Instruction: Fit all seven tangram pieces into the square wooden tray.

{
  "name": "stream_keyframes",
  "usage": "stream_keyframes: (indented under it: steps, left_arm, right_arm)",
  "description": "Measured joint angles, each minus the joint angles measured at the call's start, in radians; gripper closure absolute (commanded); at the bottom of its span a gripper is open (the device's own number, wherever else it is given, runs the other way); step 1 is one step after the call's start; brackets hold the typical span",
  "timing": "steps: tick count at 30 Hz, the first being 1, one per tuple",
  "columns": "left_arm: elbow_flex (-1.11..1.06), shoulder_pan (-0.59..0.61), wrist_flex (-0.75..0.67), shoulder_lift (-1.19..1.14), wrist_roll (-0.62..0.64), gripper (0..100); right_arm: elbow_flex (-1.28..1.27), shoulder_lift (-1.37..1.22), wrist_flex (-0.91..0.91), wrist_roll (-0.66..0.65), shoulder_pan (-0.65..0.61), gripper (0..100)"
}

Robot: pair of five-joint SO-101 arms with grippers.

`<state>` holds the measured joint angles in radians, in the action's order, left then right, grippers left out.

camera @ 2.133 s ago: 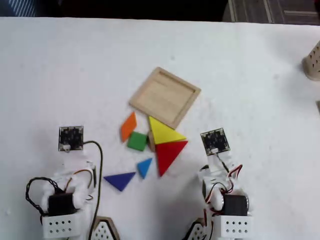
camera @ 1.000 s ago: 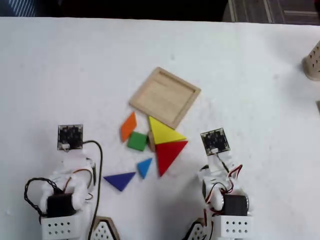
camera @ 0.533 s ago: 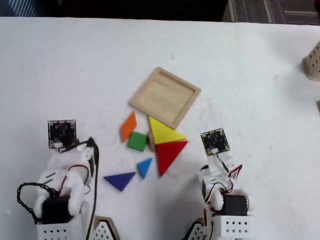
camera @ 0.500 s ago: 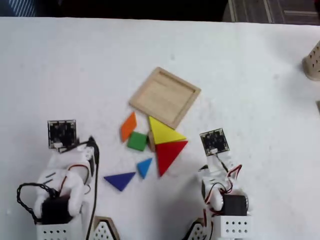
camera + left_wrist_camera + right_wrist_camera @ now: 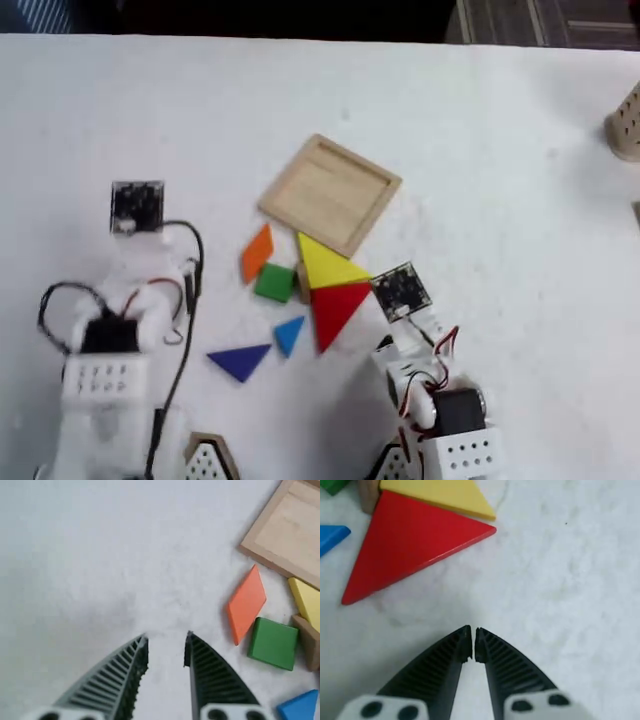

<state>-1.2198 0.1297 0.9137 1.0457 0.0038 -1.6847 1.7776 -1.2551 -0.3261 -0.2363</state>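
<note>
White tabletop (image 5: pixel 480 150) carries everything we see. Toward its near edge, our right gripper (image 5: pixel 472 645) hangs low with its fingers nearly pressed together, close to the red triangle (image 5: pixel 335 310). Our left gripper (image 5: pixel 165 645) hangs with fingers slightly spread, apart from the pieces. A dark blue triangle (image 5: pixel 240 360) and a small light blue triangle (image 5: pixel 289 333) lie nearest. Beyond them the red triangle touches the yellow triangle (image 5: pixel 325 262), beside a tan piece (image 5: pixel 302 282), a green square (image 5: pixel 274 281) and an orange parallelogram (image 5: pixel 257 250). Farther in, just beyond the yellow triangle, sits the wooden tray (image 5: pixel 330 193); all these pieces lie outside it.
</note>
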Motion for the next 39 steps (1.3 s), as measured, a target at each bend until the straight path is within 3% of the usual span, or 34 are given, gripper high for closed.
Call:
stream_keyframes:
  steps: [7,14,18,29,34,39]
  left_arm:
    - [0.020,0.100,-0.144,-0.284,0.141,86]
    - [0.025,0.203,-0.195,-0.295,0.253,76]
    - [0.037,0.265,-0.196,-0.298,0.302,79]
    - [0.048,0.402,-0.196,-0.296,0.359,80]
    - [0.066,0.427,-0.196,-0.296,0.359,80]
    - [0.066,0.448,-0.196,-0.296,0.359,80]
  right_arm:
    - [0.000,0.000,0.000,0.000,-0.005,98.1]
    - [0.000,0.000,0.124,0.000,-0.064,98.1]
    - [0.029,0.000,0.229,0.000,-0.069,98.1]
    - [0.107,-0.012,0.204,0.000,-0.402,98.1]
    - [0.269,-0.215,0.213,0.002,-0.466,97.5]
    - [0.482,-0.582,0.213,0.002,-0.540,79.5]
